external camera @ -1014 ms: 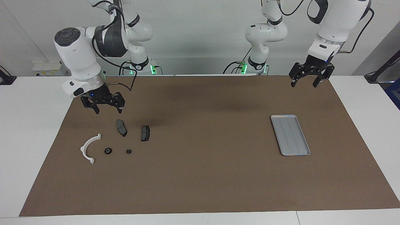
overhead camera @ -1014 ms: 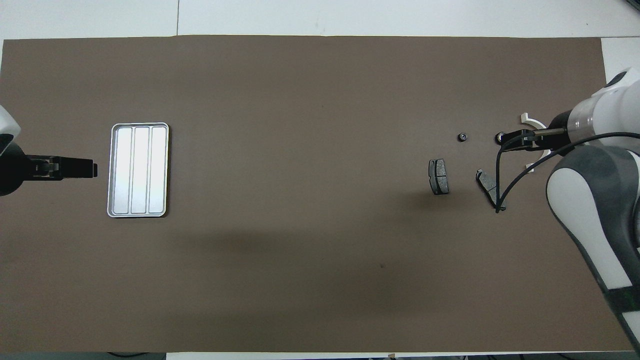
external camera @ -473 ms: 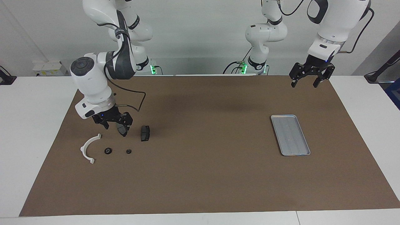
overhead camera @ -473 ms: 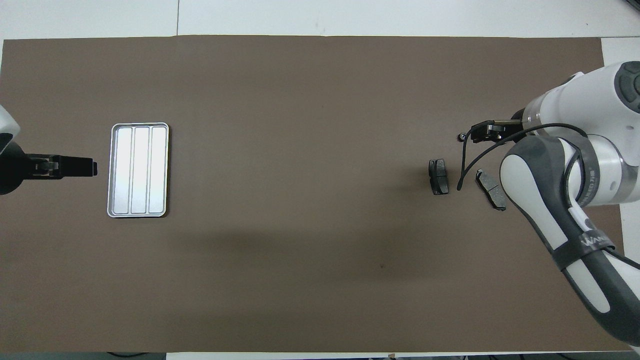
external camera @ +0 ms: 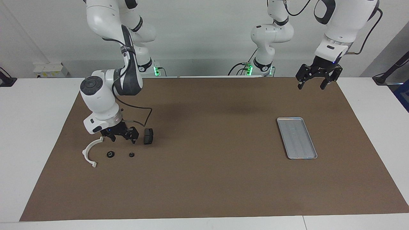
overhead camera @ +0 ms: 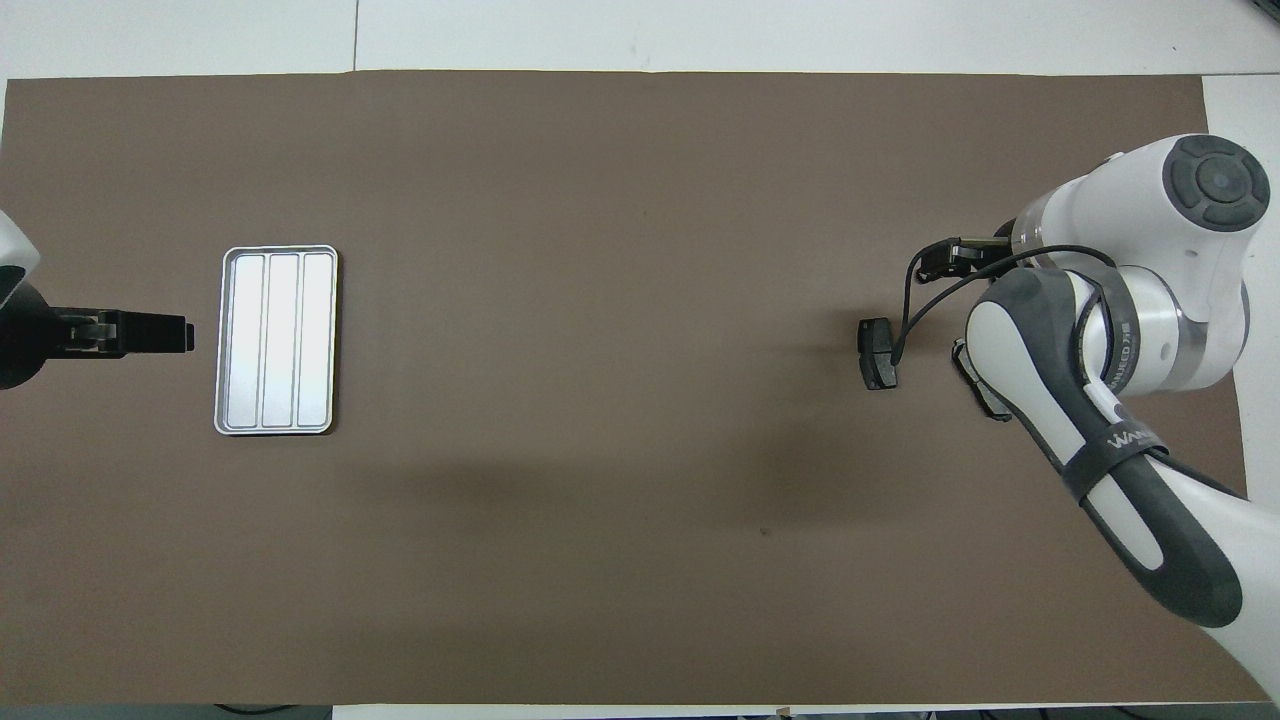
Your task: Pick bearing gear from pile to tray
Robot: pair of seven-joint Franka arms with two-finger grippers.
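Observation:
The pile lies at the right arm's end of the mat: a white arc bracket (external camera: pixel 91 151), two small black round bearing gear pieces (external camera: pixel 110 154) (external camera: pixel 131 155), and a dark brake pad (external camera: pixel 148 136) (overhead camera: pixel 878 352). My right gripper (external camera: pixel 124 140) (overhead camera: pixel 930 264) hangs open and empty, low over the pile, just above the two round pieces. It hides most of a second brake pad (overhead camera: pixel 985 400). In the overhead view the right arm covers the round pieces and the bracket. The silver tray (external camera: pixel 297 138) (overhead camera: pixel 277 340) lies empty toward the left arm's end. My left gripper (external camera: pixel 314 83) (overhead camera: pixel 186 337) waits open, raised beside the tray.
A brown mat (external camera: pixel 207 179) covers the white table (external camera: pixel 32 127). The right arm's cable (external camera: pixel 145 116) loops down beside the brake pad. The right arm's forearm (overhead camera: pixel 1090 400) stretches over the mat's corner nearest the robots.
The right arm has come down, from high over the pile to low over it. It now hides one brake pad. The left arm has not moved.

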